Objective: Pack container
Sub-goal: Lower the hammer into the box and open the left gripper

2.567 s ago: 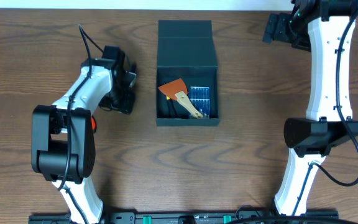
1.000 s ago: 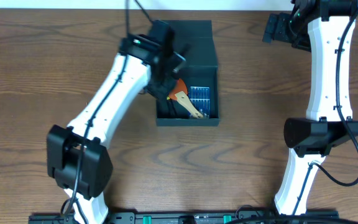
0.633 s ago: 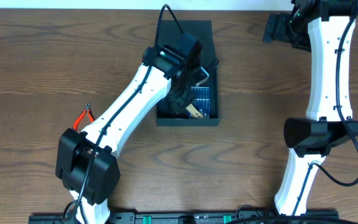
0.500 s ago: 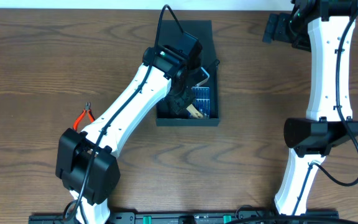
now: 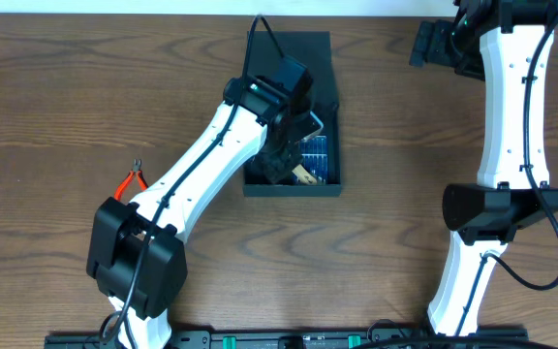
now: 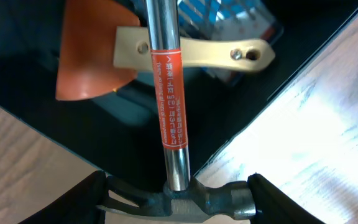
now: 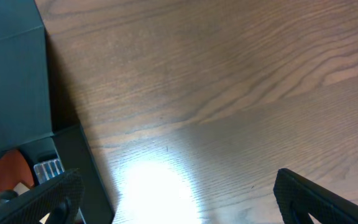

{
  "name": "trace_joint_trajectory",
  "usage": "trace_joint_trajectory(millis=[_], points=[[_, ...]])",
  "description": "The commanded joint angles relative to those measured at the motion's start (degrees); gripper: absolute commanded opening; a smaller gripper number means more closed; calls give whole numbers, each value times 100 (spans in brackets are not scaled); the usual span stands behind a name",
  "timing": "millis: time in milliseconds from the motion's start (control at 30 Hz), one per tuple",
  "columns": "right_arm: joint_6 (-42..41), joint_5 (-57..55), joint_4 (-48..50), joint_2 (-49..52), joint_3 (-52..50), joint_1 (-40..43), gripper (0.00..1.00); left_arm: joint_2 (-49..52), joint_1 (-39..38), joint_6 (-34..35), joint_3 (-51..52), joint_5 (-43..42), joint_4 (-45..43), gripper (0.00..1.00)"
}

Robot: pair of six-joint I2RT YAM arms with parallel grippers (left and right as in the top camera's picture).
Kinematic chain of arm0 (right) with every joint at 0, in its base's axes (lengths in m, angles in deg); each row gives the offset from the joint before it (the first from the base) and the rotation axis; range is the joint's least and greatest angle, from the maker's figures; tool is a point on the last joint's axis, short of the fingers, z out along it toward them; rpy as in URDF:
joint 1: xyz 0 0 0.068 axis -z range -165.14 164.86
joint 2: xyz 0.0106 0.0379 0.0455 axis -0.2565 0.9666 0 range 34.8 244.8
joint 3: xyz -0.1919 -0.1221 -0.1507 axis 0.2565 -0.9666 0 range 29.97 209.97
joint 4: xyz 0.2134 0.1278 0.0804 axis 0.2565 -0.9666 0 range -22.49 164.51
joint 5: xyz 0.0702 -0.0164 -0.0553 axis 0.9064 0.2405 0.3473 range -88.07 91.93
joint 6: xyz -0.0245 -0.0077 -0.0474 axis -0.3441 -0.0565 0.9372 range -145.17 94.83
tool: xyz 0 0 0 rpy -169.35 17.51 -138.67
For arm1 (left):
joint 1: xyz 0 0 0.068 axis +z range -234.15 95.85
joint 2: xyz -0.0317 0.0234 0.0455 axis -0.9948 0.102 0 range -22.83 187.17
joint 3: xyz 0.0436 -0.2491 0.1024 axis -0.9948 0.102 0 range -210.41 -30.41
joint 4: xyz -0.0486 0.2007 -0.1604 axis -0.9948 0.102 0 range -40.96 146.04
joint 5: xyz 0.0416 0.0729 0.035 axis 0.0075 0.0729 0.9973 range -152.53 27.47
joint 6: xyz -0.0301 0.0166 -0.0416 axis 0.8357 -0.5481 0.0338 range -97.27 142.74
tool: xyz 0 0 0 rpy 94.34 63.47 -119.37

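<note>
From overhead we see the container [image 5: 292,191] at the far middle of the table under our left gripper [image 5: 296,136], at the left wrist it clamps the head of a hammer [image 6: 168,93] above an orange scraper [image 6: 89,56], and at the right wrist our right gripper [image 7: 178,186] stands spread wide over bare wood

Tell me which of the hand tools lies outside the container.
The orange-handled pliers, on the table left of the container. The scraper lies inside it, and the hammer is gripped by the left end effector.
</note>
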Motion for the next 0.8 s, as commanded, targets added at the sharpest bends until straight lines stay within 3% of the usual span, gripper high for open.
trace_joint_trajectory(millis=[0, 767], points=[[-57, -63, -4, -22, 79, -4, 99, 68, 85, -98, 33, -76, -26, 58], [-57, -63, -4, -22, 79, -4, 99, 673, 238, -94, 39, -83, -219, 58]])
